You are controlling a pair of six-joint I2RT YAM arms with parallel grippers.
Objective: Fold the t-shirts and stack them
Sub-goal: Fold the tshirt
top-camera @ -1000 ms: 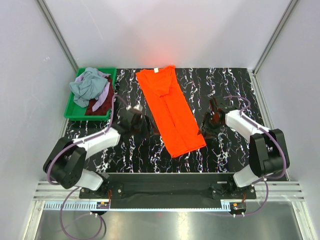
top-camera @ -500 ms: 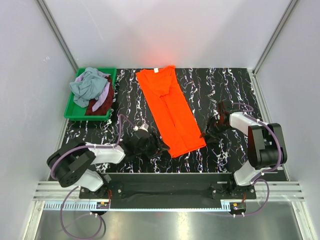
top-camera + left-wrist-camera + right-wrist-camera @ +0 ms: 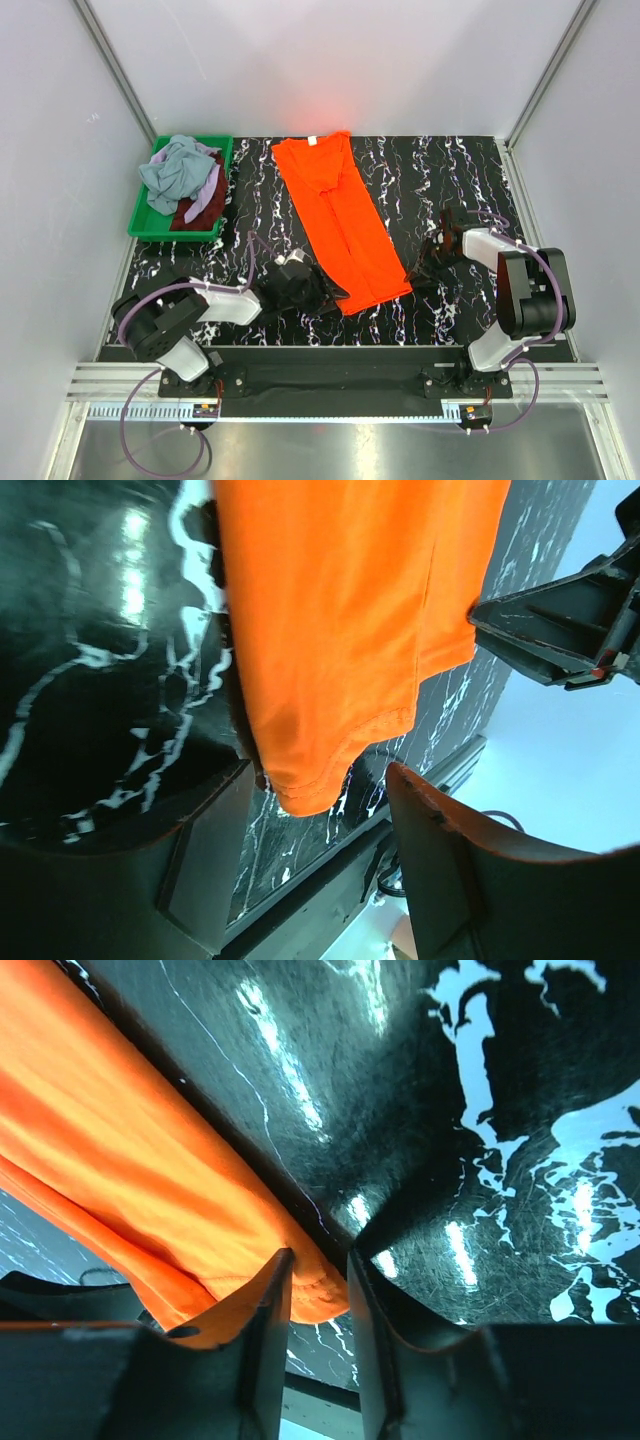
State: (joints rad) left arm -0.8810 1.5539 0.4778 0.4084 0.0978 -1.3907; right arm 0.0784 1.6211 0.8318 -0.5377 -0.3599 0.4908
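Black white-veined marble tabletop point(image 3: 450, 170), plain pale walls point(image 3: 330, 60), aluminium corner posts point(image 3: 108, 60), metal rail point(image 3: 570, 383) at near edge

On my right wrist feed, the right tool point(image 3: 316, 1272) sits low over the counter point(image 3: 500, 1090), its two dark fingers point(image 3: 250, 1360) drawn close with only a narrow slit between them. The orange t-shirt point(image 3: 130, 1160) runs as a band of cloth from the upper left down to that slit. Its stitched hem edge lies right between the fingertips, though I can't tell whether they pinch it. Right of the cloth, the counter shows glossy black with white veins and glare.
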